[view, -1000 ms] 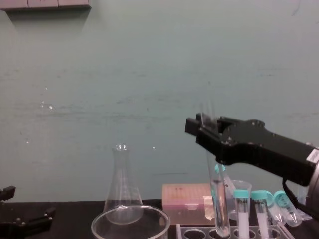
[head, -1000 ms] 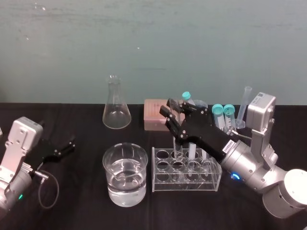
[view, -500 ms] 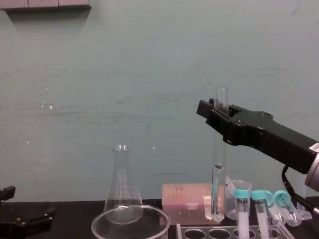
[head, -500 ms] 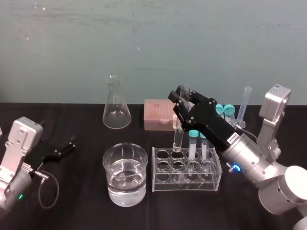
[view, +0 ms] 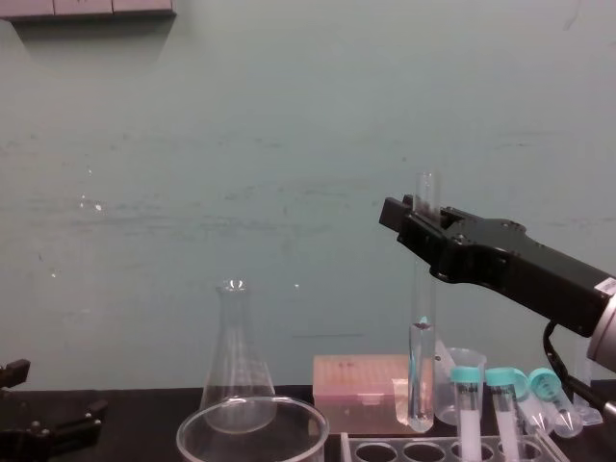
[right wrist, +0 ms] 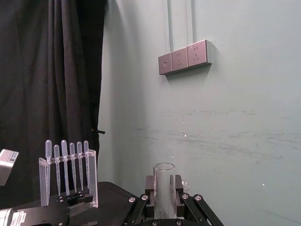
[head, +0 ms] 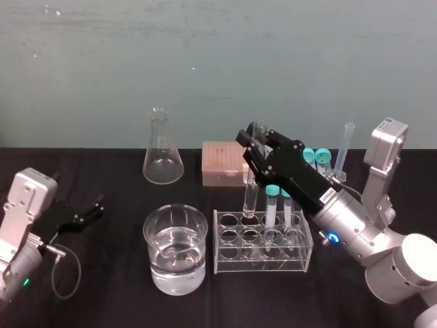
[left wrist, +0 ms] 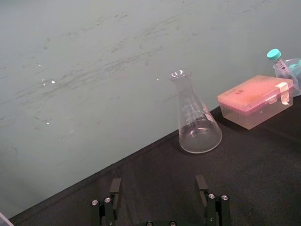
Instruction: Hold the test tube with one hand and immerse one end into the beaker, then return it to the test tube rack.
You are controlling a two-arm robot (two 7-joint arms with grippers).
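Currently mid-carry: pinching tube [head: 250,198] near its lip in right gripper [head: 255,139], upright, just above rack [head: 263,265]. Next, likely: shifting left over beaker [head: 147,229], then lowering 1 end into the water. Parked far left, jaws spread: left gripper [head: 95,208]. From the chest, clear gap under tube bottom; from the head, ambiguous.

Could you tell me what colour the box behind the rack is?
The box is pink, clearest in the left wrist view.
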